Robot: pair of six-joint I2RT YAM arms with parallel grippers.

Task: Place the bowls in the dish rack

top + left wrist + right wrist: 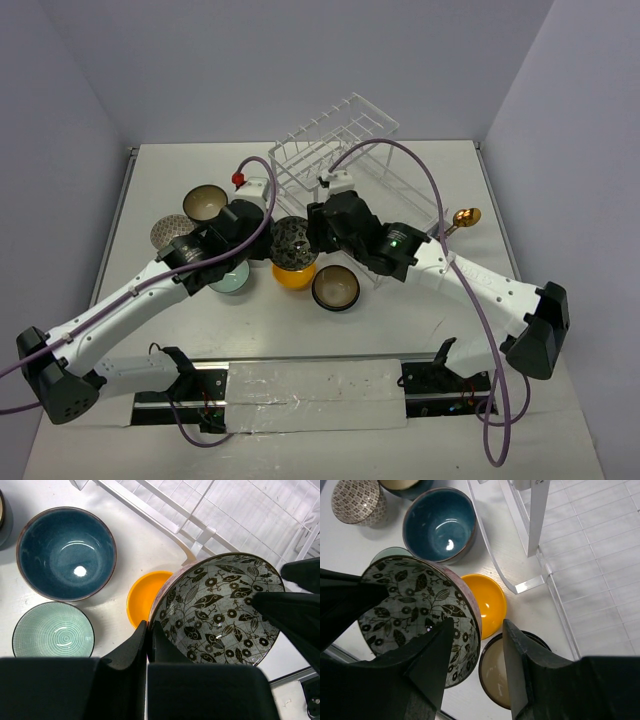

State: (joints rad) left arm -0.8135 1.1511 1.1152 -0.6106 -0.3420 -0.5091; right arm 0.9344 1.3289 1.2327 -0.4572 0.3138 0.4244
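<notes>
The flower-patterned bowl hangs tilted over the yellow bowl, near the dish rack. The left claw is closed on its rim. The right claw straddles the opposite rim, jaws apart. I judge it stiff, glazed, slippery and breakable, so the rim is the best hold.
</notes>
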